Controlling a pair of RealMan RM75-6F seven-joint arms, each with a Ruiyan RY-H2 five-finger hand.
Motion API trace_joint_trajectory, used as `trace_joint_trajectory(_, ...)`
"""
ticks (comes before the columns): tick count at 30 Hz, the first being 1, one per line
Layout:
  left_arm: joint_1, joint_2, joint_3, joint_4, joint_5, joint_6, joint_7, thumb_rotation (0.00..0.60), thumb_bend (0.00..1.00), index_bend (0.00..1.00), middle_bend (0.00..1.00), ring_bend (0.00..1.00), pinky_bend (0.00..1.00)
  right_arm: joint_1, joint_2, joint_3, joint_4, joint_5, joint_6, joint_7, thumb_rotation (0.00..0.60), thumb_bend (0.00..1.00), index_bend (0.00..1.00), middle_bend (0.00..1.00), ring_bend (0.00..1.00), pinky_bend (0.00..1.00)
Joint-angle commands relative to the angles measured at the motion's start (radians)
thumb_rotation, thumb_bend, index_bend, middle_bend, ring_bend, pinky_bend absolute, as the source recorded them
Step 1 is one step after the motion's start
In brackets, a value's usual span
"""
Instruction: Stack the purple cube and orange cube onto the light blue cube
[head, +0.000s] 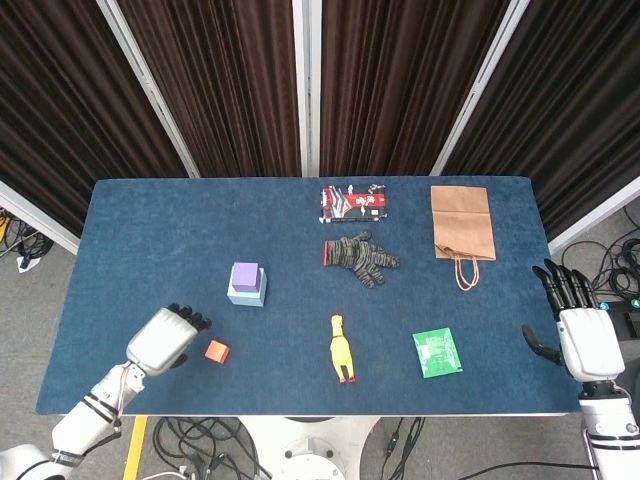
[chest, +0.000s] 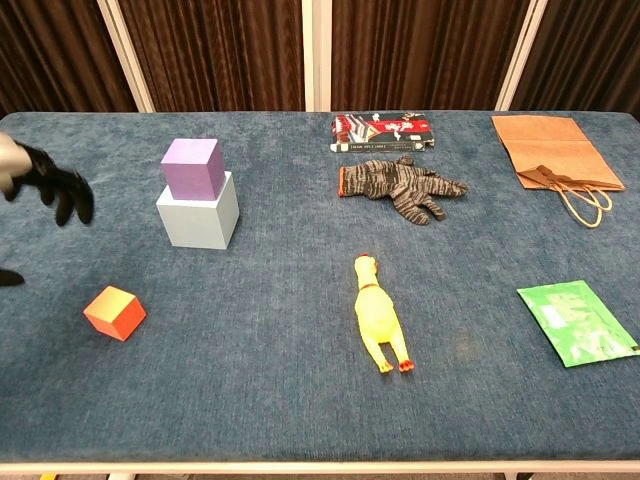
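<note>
Across the whole scene spreads a blue-carpeted table (head: 150, 230), backed by dark curtains (head: 390, 80) with pale uprights between them. On its far right part lies a flat brown paper bag (head: 462, 223), its cord handles pointing toward the near edge. Near the back, at the middle, rests a red, black and white printed packet (head: 354, 202), and just in front of it a grey striped knit glove (head: 361, 257) lies flat. Nearer the front edge lies a yellow rubber chicken (head: 342, 347) with its red feet toward the robot, and to the right of it a green foil sachet (head: 437, 352).

Left of centre stands the light blue cube (chest: 198, 212), and the purple cube (chest: 193, 167) sits squarely on top of it, no hand touching either. The orange cube (chest: 114, 312) stays on the table, well in front of that stack and toward the near left.

Beside the orange cube, just to its left, hangs the left hand (head: 164, 338), dark fingers (chest: 66, 190) spread apart and holding nothing; from the chest view it seems to float a little above the cloth, though the height is hard to judge. At the table's right edge the right hand (head: 577, 330) is raised with fingers extended and parted, also empty.
</note>
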Motion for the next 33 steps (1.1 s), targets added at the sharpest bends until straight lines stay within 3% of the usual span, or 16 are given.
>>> trace_joint_trajectory(1,0.027,-0.082,0.029,0.135,0.154,0.032,-0.097,0.600,0.20,0.44,0.55,0.42,0.49,0.002,0.000,0.001,0.000,0.004,-0.004,-0.001,0.600,0.23,0.07,0.01,0.00,0.00)
trace_joint_trajectory(5,0.031,-0.134,0.024,0.220,0.223,0.040,-0.157,0.600,0.20,0.44,0.55,0.42,0.48,0.005,0.002,0.003,-0.003,0.008,-0.008,-0.003,0.600,0.23,0.07,0.01,0.00,0.00)
trace_joint_trajectory(12,0.015,-0.198,-0.017,0.300,0.219,-0.025,-0.204,0.600,0.21,0.43,0.54,0.42,0.48,0.005,-0.001,-0.001,-0.001,0.008,-0.012,-0.005,0.600,0.23,0.07,0.01,0.00,0.00)
trace_joint_trajectory(19,0.019,-0.218,-0.051,0.318,0.148,-0.096,-0.233,0.600,0.21,0.42,0.52,0.43,0.48,0.005,0.000,0.000,0.001,0.011,-0.012,0.002,0.600,0.23,0.07,0.01,0.00,0.00)
trace_joint_trajectory(33,0.032,-0.247,-0.067,0.372,0.165,-0.104,-0.250,0.600,0.24,0.42,0.54,0.42,0.49,0.005,-0.001,0.002,0.002,0.015,-0.011,0.004,0.600,0.23,0.05,0.01,0.00,0.00)
